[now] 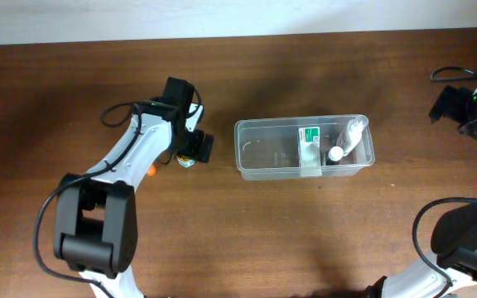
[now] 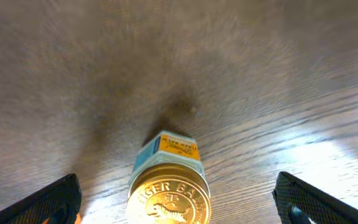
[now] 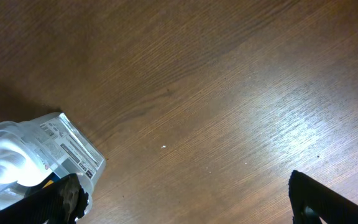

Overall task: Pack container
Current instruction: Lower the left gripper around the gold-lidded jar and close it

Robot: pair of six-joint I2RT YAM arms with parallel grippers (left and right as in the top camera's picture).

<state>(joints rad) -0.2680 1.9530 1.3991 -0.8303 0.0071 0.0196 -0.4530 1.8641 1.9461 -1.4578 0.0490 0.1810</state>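
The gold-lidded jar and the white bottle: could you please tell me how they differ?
The gold-lidded jar sits on the table, while the white bottle is inside the container. The jar looks short and squat; the bottle is longer and slimmer. Both are far smaller than the container.

The clear tub sat open and upright (long side running left to right), partly filled at its right end.
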